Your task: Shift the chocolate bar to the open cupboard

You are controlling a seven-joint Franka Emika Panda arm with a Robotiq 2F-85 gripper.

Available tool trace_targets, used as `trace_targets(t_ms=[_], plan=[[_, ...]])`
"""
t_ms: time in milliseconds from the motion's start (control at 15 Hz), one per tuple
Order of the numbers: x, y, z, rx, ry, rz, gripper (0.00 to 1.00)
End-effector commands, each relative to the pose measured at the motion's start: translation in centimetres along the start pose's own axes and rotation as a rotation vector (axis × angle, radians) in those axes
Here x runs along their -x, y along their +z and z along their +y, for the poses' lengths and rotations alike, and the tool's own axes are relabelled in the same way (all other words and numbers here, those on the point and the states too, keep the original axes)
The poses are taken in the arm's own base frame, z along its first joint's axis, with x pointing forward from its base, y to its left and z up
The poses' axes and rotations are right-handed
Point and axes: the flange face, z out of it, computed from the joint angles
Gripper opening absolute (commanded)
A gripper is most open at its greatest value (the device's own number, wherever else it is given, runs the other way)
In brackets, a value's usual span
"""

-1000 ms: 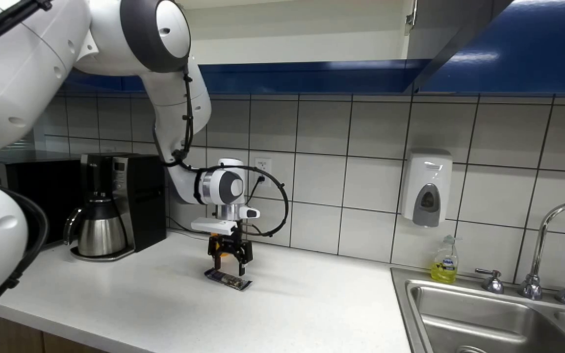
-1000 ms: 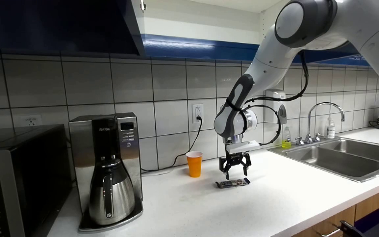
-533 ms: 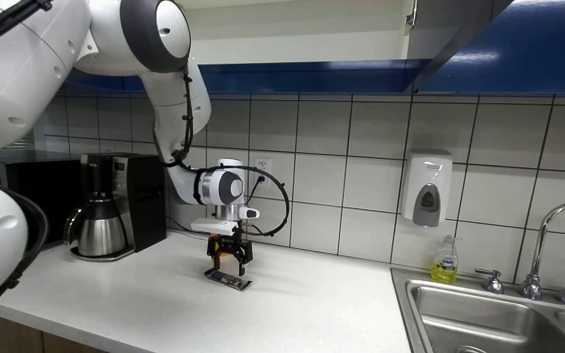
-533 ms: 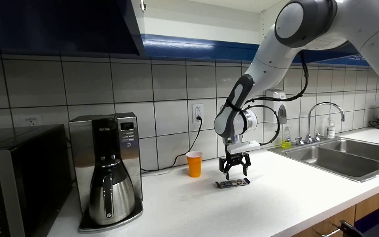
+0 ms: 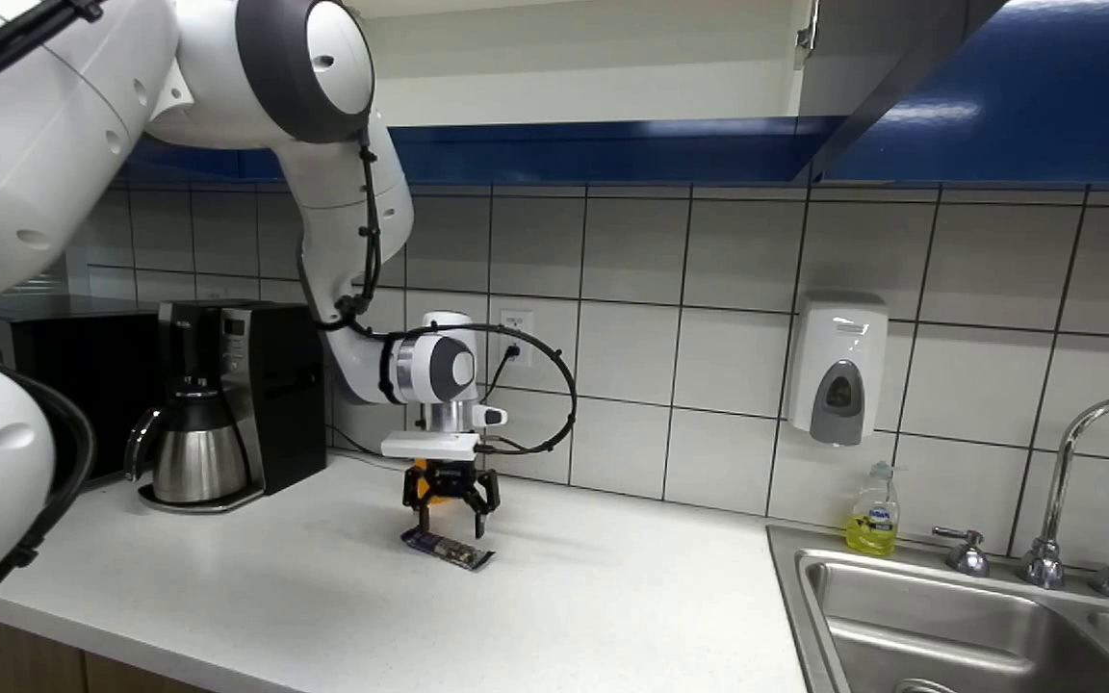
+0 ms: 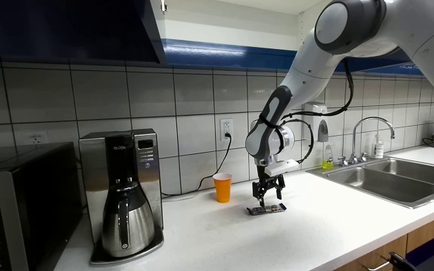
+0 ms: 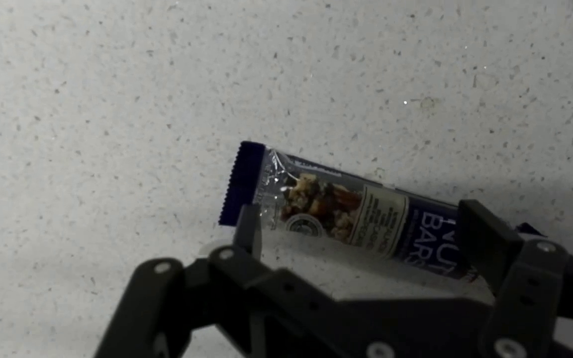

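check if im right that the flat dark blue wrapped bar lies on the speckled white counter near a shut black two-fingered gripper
Not shut: the wrist view shows the black two-fingered gripper open, jaws apart, near the flat dark blue wrapped bar on the speckled white counter.

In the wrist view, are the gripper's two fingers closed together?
No, the two fingers stand wide apart, and the snack bar shows between them.

White arm (image 5: pixel 348 183), black cables (image 5: pixel 373 214), angular black hand (image 5: pixel 451 529)
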Motion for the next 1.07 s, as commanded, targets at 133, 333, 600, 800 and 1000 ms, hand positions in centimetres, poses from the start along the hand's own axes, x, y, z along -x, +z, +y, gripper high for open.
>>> trace_targets(t_ms=[133,333,600,800,1000], plan=[[0.4,-0.4,-0.9,0.013,-0.225,0.016,1.00],[0.3,-0.4,-1.7,0.013,-0.341,0.022,1.00],[0.2,-0.1,-1.9,0.038,-0.475,0.018,1.00],[0.3,0.2,-1.5,0.040,-0.556,0.011,1.00],[0.4,0.5,-1.4,0.041,-0.619,0.006,1.00]])
